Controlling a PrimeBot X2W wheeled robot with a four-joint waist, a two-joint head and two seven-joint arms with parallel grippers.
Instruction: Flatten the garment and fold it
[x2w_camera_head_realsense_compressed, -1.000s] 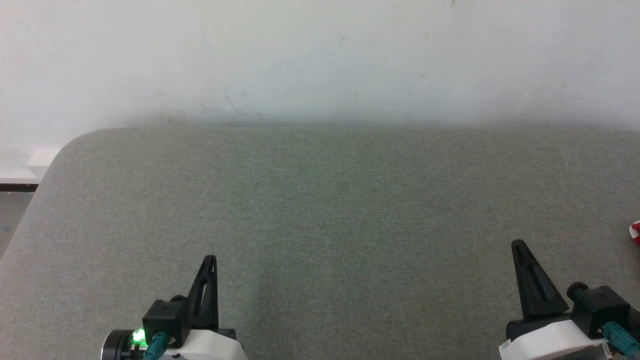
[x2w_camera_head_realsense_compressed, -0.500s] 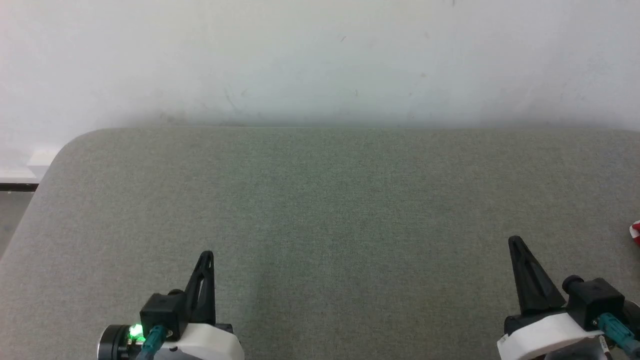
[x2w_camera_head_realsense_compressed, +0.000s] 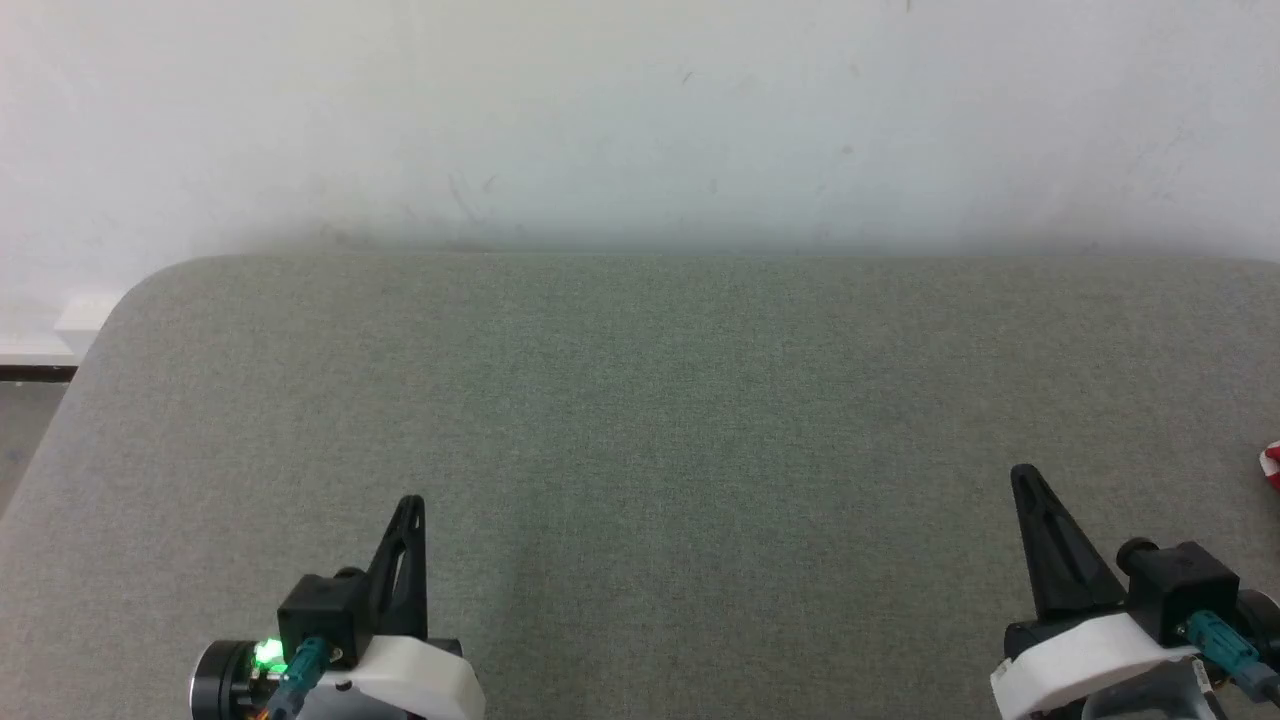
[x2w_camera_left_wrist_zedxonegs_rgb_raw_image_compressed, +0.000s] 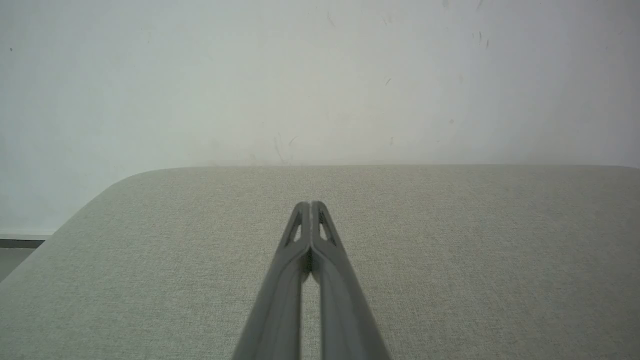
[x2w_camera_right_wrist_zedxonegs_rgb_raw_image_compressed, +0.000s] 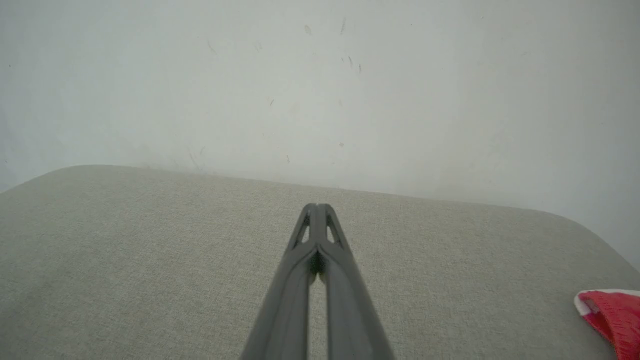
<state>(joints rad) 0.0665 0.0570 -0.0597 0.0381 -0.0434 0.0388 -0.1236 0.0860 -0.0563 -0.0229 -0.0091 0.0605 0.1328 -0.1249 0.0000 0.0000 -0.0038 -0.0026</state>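
Note:
A corner of the red garment (x2w_camera_head_realsense_compressed: 1271, 466) with white trim peeks in at the far right edge of the head view, lying on the grey table (x2w_camera_head_realsense_compressed: 640, 400). The right wrist view shows the garment (x2w_camera_right_wrist_zedxonegs_rgb_raw_image_compressed: 612, 315) at the lower right, well to the right of the fingers. My right gripper (x2w_camera_head_realsense_compressed: 1022, 475) hovers at the lower right, shut and empty, to the left of the garment; its tips (x2w_camera_right_wrist_zedxonegs_rgb_raw_image_compressed: 315, 206) are pressed together. My left gripper (x2w_camera_head_realsense_compressed: 411, 503) sits at the lower left, also shut with nothing in it, tips (x2w_camera_left_wrist_zedxonegs_rgb_raw_image_compressed: 310, 204) touching.
The table's fabric top runs up to a white wall (x2w_camera_head_realsense_compressed: 640, 120) at the back. Its rounded left corner (x2w_camera_head_realsense_compressed: 150, 280) drops off to the floor at the far left. Bare table surface lies between and ahead of both grippers.
Both grippers have crept slightly forward, up the head view, with the right one also drifting a little left. The garment has not moved.

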